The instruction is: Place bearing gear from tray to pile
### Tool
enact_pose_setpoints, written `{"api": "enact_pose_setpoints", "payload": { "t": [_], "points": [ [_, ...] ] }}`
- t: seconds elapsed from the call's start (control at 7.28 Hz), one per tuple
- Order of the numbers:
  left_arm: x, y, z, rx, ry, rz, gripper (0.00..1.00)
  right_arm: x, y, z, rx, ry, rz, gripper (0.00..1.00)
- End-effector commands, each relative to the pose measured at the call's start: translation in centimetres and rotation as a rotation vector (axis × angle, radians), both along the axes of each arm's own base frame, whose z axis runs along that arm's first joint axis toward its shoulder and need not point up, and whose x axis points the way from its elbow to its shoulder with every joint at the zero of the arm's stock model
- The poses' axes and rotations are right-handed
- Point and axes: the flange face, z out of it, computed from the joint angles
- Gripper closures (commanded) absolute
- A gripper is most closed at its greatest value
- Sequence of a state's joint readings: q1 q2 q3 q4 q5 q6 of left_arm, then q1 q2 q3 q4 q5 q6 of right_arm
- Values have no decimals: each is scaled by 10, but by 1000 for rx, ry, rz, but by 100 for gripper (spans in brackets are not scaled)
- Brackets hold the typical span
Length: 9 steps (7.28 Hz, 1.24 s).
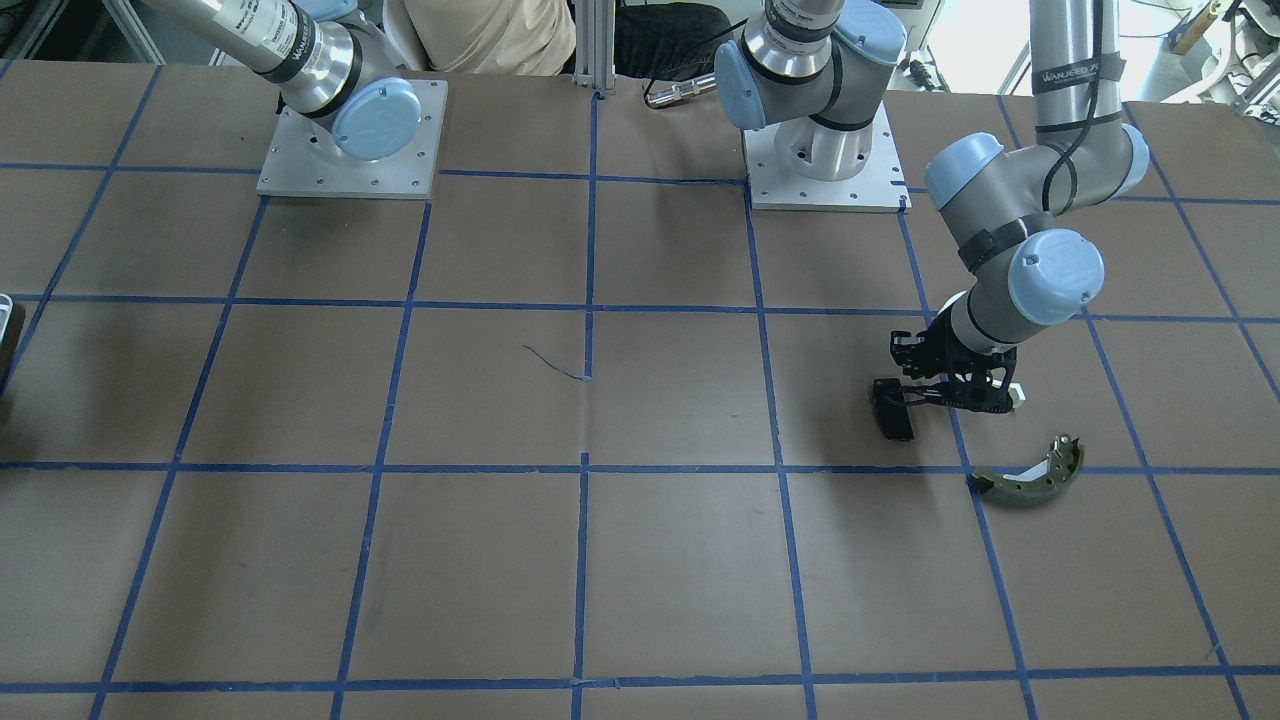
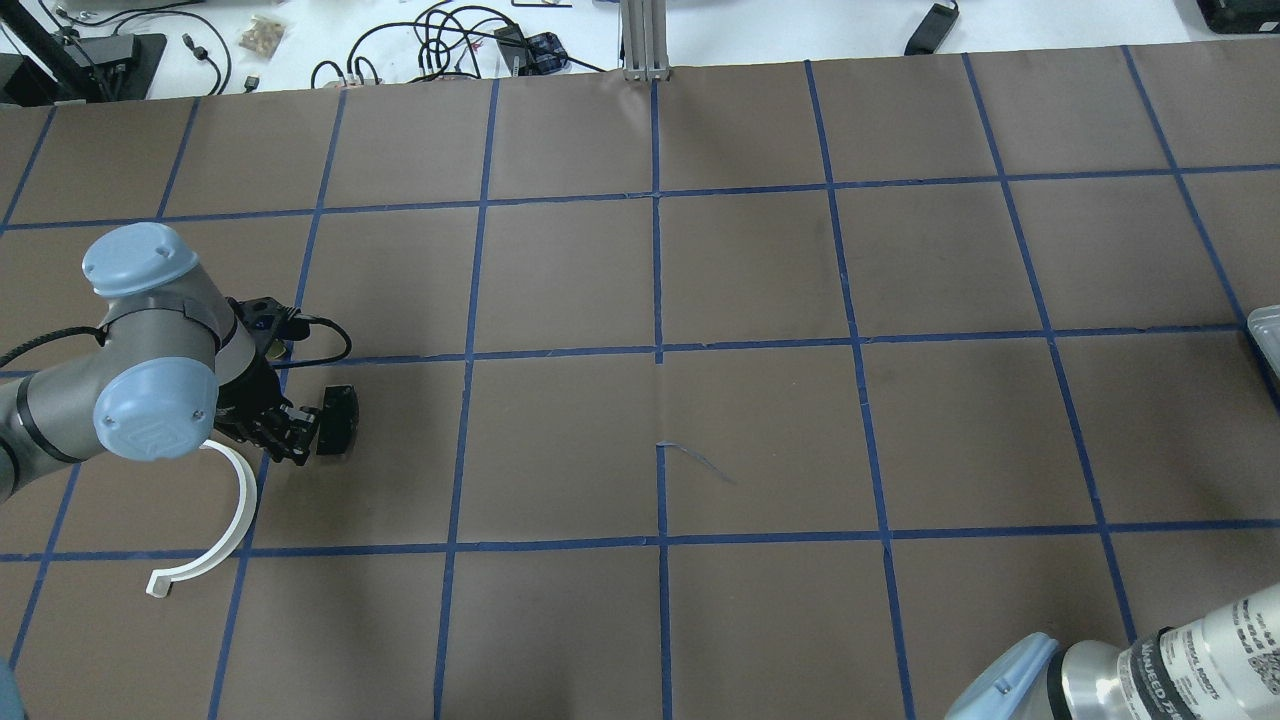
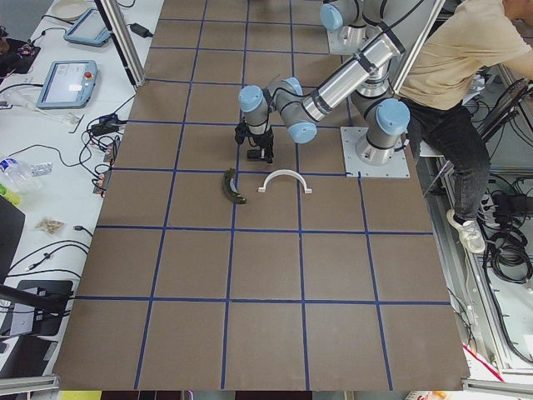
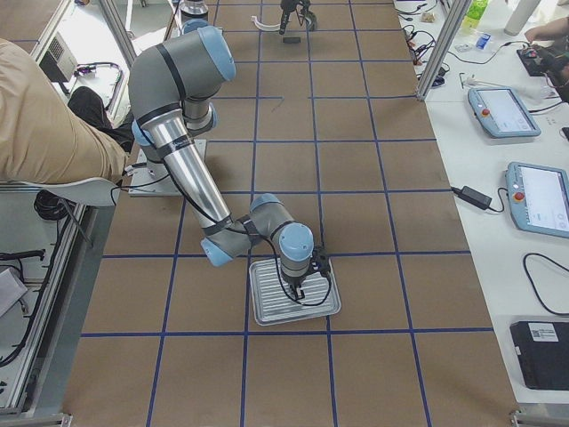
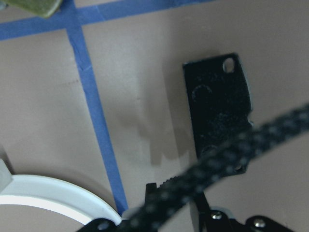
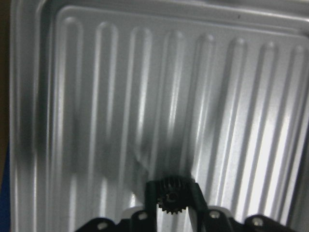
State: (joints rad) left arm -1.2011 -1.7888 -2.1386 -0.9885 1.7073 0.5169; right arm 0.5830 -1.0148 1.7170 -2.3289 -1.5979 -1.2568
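Note:
A small black bearing gear sits between the fingers of my right gripper, which is closing on it just above the ribbed silver floor of the tray. The tray lies at the table's right end, with the right gripper over it. The pile is on the far left: a black rectangular pad, a white half-ring and an olive-green brake shoe. My left gripper hovers low beside the pad, closed on a small object.
A sliver of the tray shows at the overhead view's right edge. A person in a beige shirt sits behind the arm bases. Tablets and cables lie on the side bench.

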Motion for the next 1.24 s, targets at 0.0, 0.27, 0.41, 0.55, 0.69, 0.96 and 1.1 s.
{"api": "enact_pose_setpoints", "payload": {
  "t": [0.0, 0.27, 0.41, 0.55, 0.69, 0.96, 1.1],
  "points": [
    [0, 4, -4, 16, -11, -14, 100, 0, 0, 3, -2, 4, -1, 83],
    [0, 4, -7, 29, -4, -22, 0, 12, 0, 24, 4, 15, -9, 85],
    [2, 1, -4, 23, -6, -23, 0, 43, -13, 42, 16, -24, -7, 88],
    [2, 0, -2, 17, -9, -22, 0, 88, -42, 47, 33, -45, 22, 90],
    [1, -2, 9, -7, -17, -23, 0, 149, -69, 65, 33, -43, 32, 90],
    [-8, -10, 41, -53, -19, -32, 0, 262, -98, 106, 35, -48, -66, 90],
    [-13, -11, 55, -45, 34, -19, 0, 310, -99, 94, 70, -66, -106, 90]
  ]
}}
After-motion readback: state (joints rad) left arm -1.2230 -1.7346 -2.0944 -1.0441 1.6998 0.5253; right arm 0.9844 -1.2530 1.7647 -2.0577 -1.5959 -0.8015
